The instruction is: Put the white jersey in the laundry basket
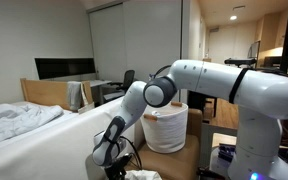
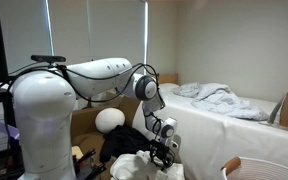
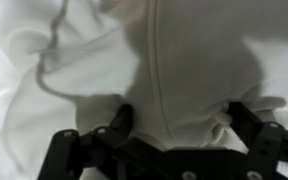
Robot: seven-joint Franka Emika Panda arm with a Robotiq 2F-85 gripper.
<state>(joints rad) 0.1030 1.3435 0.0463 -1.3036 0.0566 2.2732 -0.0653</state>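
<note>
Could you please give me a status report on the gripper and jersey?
Gripper open, straddling a fold of the white jersey. Jersey not yet lifted. Laundry basket apart, path looks clear.

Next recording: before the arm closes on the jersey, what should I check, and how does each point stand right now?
1. Gripper open: ok, the jaws stand wide.
2. Jersey under the gripper: ok, white cloth fills the wrist view.
3. Cloth between the fingers: ok, a seamed fold runs up through the gap.
4. Fingers touching the cloth: cannot tell.
5. Basket upright: ok.
6. Room left inside the basket: cannot tell.
</note>
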